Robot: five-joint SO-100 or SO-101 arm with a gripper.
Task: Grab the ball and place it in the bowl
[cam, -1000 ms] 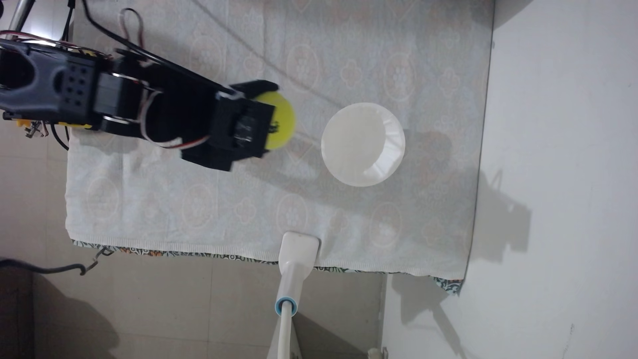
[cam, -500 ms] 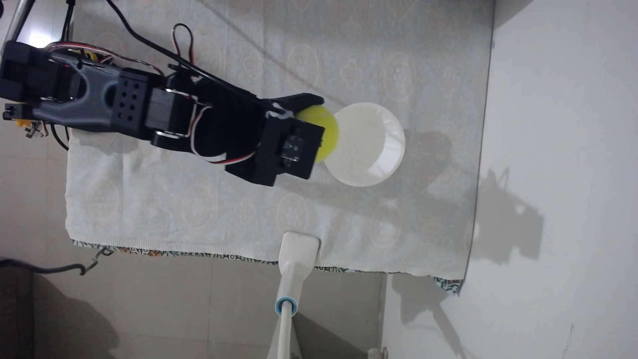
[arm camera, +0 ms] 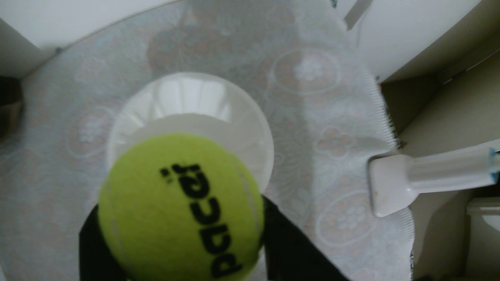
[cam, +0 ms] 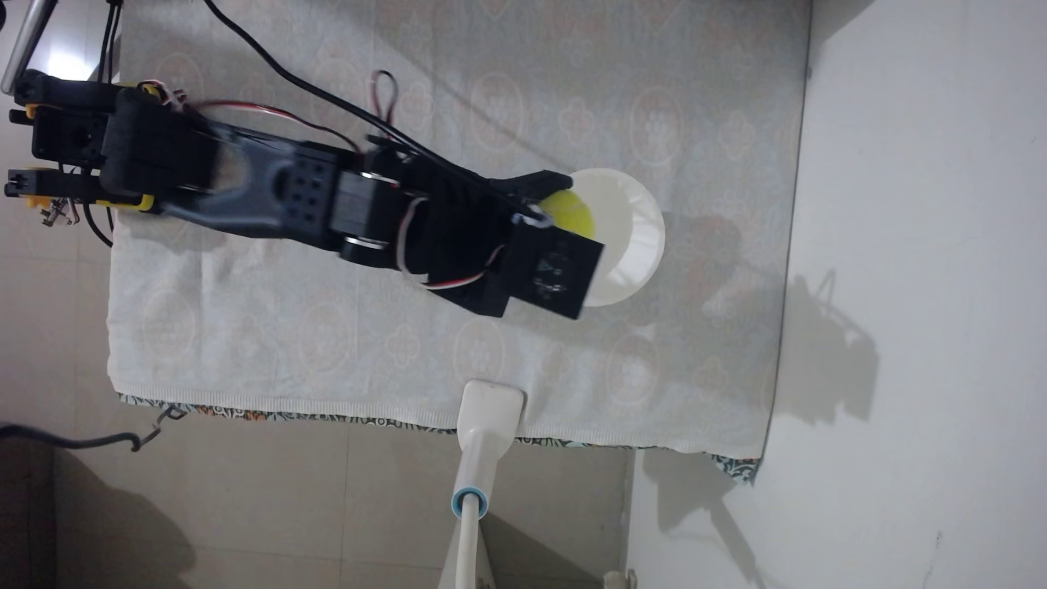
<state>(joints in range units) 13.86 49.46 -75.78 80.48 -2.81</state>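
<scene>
Over the bowl's [arm camera: 189, 108] near rim, your end effector [arm camera: 178, 216] clamps the ball [arm camera: 173, 205] from both sides, so it hangs above the white well rather than resting inside. Beyond the bowl lies bare patterned cloth [arm camera: 311, 67].

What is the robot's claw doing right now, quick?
Gripper: closed on the ball, holding it up over the near side of the bowl.
</scene>
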